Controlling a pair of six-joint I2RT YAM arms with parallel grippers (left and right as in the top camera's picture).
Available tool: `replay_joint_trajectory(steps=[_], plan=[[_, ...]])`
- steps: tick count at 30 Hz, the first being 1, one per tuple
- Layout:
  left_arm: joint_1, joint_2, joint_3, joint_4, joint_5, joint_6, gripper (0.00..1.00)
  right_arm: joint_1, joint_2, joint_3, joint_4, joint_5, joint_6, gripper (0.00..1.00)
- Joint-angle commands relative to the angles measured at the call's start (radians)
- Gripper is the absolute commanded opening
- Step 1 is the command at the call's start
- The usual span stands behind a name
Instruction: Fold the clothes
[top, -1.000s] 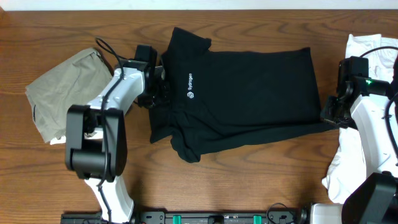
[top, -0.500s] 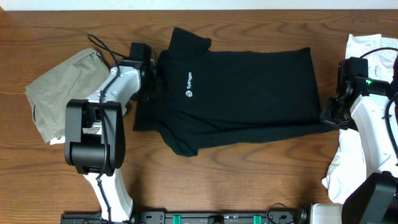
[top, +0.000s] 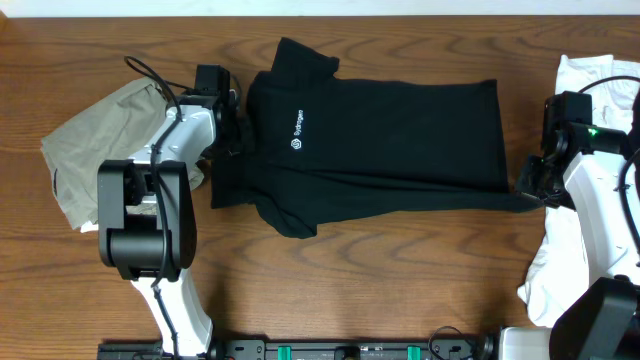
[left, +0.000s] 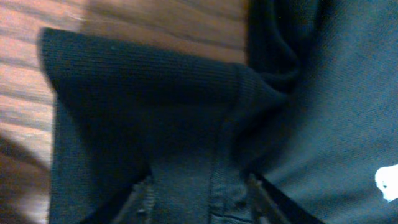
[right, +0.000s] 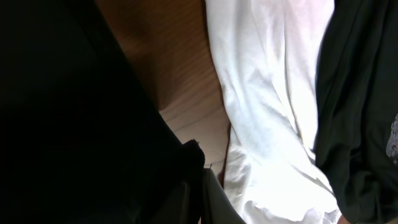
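Note:
A black short-sleeved shirt (top: 390, 130) with a small white chest logo (top: 297, 145) lies stretched across the middle of the table. My left gripper (top: 226, 140) is opening at the shirt's left edge near the collar; the left wrist view shows ribbed black fabric (left: 186, 124) between the fingers (left: 199, 199). My right gripper (top: 528, 185) is shut on the shirt's lower right corner; in the right wrist view black cloth (right: 74, 112) covers the fingers (right: 202, 193).
An olive-grey garment (top: 100, 140) lies crumpled at the left, beside my left arm. White clothes (top: 590, 80) lie at the right edge under my right arm, and they also show in the right wrist view (right: 267, 106) next to a dark piece (right: 360, 93).
My left gripper has pulled the shirt's left edge leftward and away from the front. The shirt is stretched longer and flatter. The right gripper has stayed in place.

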Motion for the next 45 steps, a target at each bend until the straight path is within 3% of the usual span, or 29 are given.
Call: replay_joint_trajectory(steps=[1, 9, 14, 20, 26, 35, 45], plan=[[0.006, -0.041, -0.006, -0.031, 0.054, 0.002, 0.61, -0.011, -0.003, -0.002, -0.001, 0.019, 0.018, 0.04], [-0.008, -0.335, -0.003, -0.137, 0.122, 0.000, 0.68, -0.011, -0.003, -0.002, 0.003, 0.019, 0.018, 0.04], [-0.049, -0.479, -0.003, -0.296, 0.121, -0.063, 0.71, -0.011, -0.003, -0.002, 0.003, 0.019, 0.019, 0.04], [-0.149, -0.505, -0.015, -0.513, 0.121, -0.115, 0.71, -0.011, -0.003, -0.002, 0.003, 0.019, 0.018, 0.04], [-0.259, -0.504, -0.112, -0.593, 0.121, -0.158, 0.71, -0.011, -0.003, -0.002, -0.005, 0.019, 0.018, 0.06], [-0.345, -0.504, -0.337, -0.558, 0.194, -0.303, 0.71, -0.011, -0.003, -0.002, -0.008, 0.019, 0.014, 0.08], [-0.418, -0.504, -0.483, -0.267, 0.158, -0.438, 0.71, -0.011, -0.003, -0.002, -0.006, 0.014, 0.014, 0.08]])
